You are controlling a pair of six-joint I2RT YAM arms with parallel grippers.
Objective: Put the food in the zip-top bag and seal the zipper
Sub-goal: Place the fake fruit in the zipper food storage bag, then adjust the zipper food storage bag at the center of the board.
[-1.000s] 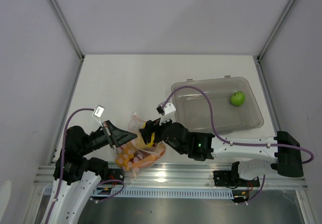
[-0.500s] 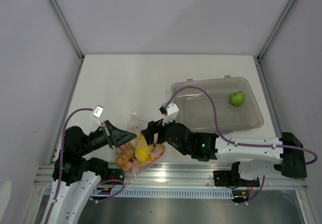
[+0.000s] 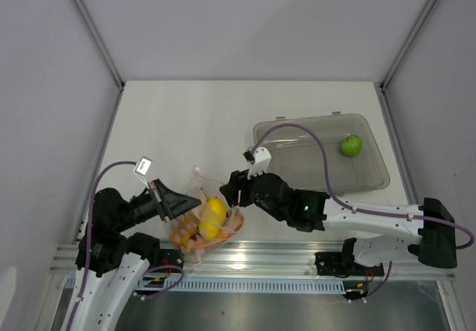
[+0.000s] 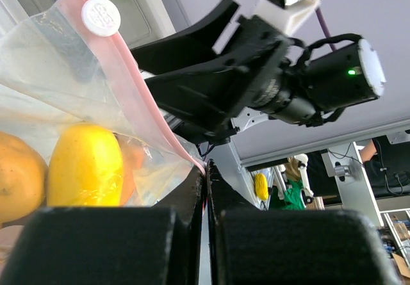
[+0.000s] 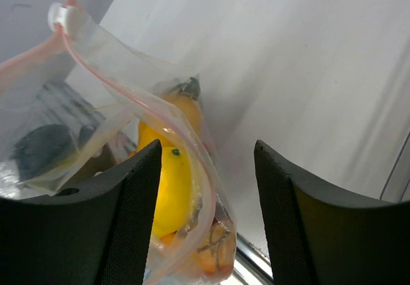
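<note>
Right fingers [image 5: 128, 221] apart, I'd dropped the yellow fruit [image 3: 213, 215] into the bag [image 4: 57, 86] my left fingers [image 4: 102, 246] clamped; green fruit [image 3: 351, 146] remained at two o'clock.

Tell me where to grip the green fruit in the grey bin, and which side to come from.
Grip the green fruit across its widest middle, straight down from above. It is round, so an off-centre pinch would likely slip, and it sits inside the bin near its far right corner, whose walls block a sideways approach.
</note>
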